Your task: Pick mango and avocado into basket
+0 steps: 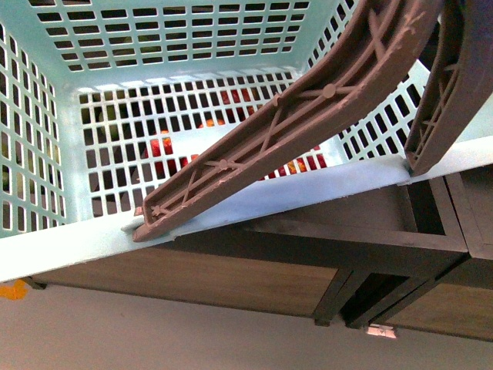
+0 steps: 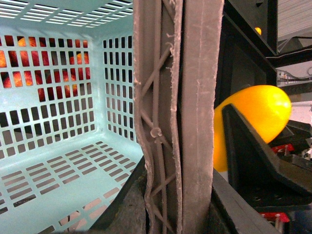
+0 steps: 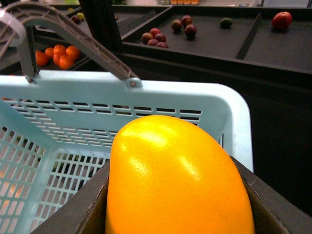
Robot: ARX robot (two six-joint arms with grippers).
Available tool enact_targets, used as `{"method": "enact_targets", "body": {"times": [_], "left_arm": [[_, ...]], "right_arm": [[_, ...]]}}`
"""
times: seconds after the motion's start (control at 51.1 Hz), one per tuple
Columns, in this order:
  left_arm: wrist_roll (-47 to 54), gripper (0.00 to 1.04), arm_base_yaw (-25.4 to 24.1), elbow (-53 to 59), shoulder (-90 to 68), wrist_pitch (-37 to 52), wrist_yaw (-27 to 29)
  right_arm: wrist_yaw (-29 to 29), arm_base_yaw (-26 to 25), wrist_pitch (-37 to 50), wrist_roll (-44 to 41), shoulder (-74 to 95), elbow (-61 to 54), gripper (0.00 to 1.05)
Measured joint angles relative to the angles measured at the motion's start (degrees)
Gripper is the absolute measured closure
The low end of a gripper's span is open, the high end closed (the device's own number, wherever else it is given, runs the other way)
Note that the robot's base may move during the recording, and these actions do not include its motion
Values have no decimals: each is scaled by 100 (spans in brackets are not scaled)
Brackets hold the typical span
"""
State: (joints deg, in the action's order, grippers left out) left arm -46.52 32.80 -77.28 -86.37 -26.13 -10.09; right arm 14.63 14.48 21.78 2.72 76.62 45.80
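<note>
The right tool (image 3: 178,222) is clamped on the mango (image 3: 175,170), just at a rim corner of the teal basket (image 3: 146,97). The left tool (image 2: 170,214) grips the basket by its brown handle (image 2: 170,97). Farther off, the avocado (image 3: 225,22) lies in a dark surface compartment.

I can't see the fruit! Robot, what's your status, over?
Right gripper shut on mango, beside basket rim. Left gripper astride handle, grip unclear. Basket floor bare where seen.
</note>
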Motion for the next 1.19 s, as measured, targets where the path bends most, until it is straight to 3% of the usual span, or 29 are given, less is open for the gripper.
{"method": "enact_targets", "body": {"times": [0.196,0.451,0.764,0.823,0.921,1.195], "left_arm": [[2,85,0,0,0,0,2],[17,85,0,9,-7,-15,-4],[31,85,-20,7,-15,-13,68],[35,85,-15,7,-15,-13,63],[28,85,4,7,-15,-13,-11],[24,85,4,7,-15,-13,17]], "right_arm": [[-245,328,31,-245,275,-74,47],[-474,520,76,-295,415,-144,7],[-1082,107,179,74,164,-249,9],[-1952,170,920,-31,160,-511,17],[-2776,111,1860,-133,-22,-1117,30],[-2520,-348,2356,-229,-949,-2426,70]]}}
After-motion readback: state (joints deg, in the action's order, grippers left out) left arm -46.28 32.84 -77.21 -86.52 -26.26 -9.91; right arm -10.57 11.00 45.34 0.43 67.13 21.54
